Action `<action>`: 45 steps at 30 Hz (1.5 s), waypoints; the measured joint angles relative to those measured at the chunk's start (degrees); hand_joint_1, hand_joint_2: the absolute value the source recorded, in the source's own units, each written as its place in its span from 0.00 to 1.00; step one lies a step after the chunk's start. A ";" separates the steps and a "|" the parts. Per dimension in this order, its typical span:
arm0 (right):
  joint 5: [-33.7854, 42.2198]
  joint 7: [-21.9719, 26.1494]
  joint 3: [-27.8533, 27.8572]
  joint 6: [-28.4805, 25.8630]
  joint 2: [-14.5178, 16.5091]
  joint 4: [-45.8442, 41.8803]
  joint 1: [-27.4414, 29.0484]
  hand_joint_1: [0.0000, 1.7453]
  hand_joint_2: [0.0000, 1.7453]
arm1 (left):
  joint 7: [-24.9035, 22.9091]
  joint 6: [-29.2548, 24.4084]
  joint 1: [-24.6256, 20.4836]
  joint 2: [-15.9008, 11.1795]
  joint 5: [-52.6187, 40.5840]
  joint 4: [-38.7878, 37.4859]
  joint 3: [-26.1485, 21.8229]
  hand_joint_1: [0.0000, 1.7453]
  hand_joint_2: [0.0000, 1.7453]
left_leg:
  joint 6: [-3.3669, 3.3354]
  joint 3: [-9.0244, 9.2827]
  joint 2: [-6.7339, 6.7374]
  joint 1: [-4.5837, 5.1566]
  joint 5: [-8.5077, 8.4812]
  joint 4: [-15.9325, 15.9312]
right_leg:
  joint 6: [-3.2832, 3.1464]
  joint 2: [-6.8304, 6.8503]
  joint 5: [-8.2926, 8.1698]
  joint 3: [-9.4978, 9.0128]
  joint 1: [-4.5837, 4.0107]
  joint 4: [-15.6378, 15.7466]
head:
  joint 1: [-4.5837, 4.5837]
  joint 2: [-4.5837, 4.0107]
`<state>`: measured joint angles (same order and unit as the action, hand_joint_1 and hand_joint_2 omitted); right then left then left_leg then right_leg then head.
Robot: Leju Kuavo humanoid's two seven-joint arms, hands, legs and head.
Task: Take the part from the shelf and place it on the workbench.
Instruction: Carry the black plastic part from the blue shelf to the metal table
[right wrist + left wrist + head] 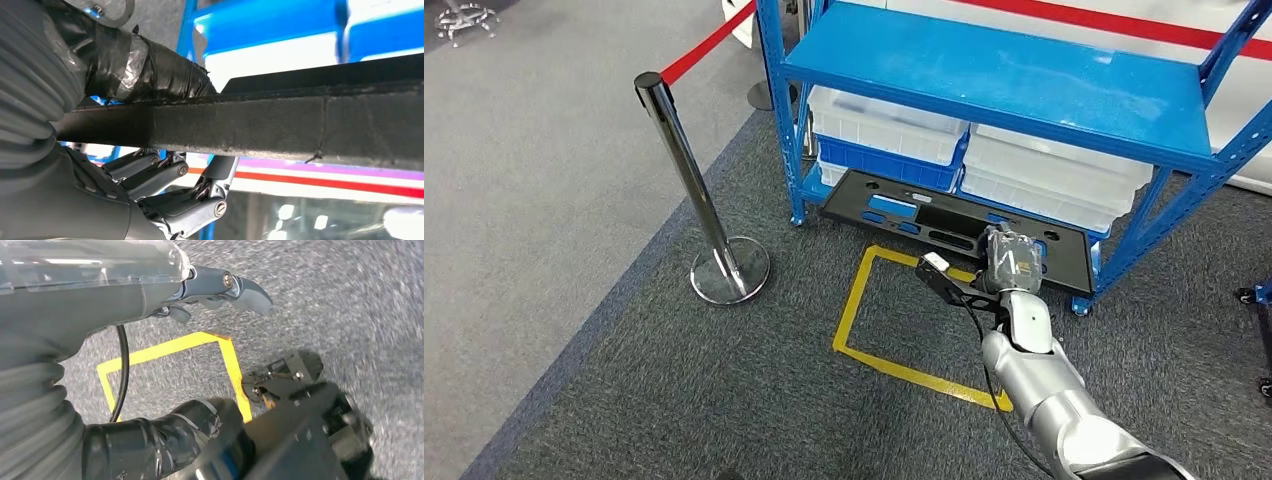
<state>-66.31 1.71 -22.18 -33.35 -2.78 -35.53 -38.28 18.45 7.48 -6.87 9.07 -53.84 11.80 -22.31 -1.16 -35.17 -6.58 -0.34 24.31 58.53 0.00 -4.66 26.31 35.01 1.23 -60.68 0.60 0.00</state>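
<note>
The right robot hand [1011,258] holds the front edge of the long black part [944,222], thumb on one side and fingers [165,172] on the other, while the part hangs in the air in front of the blue shelf [984,75] and the white bins [884,125], and the left robot hand [220,290] hangs empty, fingers loosely curled, over the grey carpet [350,300].

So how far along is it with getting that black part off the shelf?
It's already off. The reach looks done: the right hand grips the front edge of the black part, fingers over and thumb under it. The part hangs in the hand, clear of the blue shelf. Carrying it to a workbench is left.
</note>
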 joint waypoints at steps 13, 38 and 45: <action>-1.32 -0.70 -2.10 0.02 -0.20 -12.78 14.98 1.00 1.00 | 1.07 -0.96 1.24 -0.46 0.94 0.00 -1.07 0.00 1.00 | 1.73 -1.28 8.80 0.10 1.58 4.30 | -1.51 9.06 0.34 -1.34 -0.46 1.29 | 0.56 0.00; -2.99 -0.39 -3.62 1.19 0.11 -15.71 13.28 1.00 1.00 | 0.58 -0.73 0.90 -0.72 -0.16 -0.02 -1.45 0.00 1.00 | 2.06 -6.31 5.72 -0.06 5.59 12.10 | -1.32 5.43 0.42 -1.28 0.05 0.82 | 0.63 0.00; -3.08 -0.15 -4.54 1.90 1.13 -15.68 11.82 1.00 1.00 | 0.40 -0.76 0.58 -0.83 -0.18 -0.01 -1.45 0.00 1.00 | 0.90 -0.75 10.48 0.68 -0.18 1.18 | -0.75 10.33 1.15 -1.97 -0.50 0.87 | 0.62 0.00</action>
<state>-69.39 1.56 -26.72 -31.45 -1.66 -51.21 -26.46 18.85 6.72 -6.29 8.24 -54.02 11.79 -23.76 -0.26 -35.92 3.90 0.34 24.13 59.71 -0.75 5.67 27.46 33.04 0.73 -59.81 1.22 0.00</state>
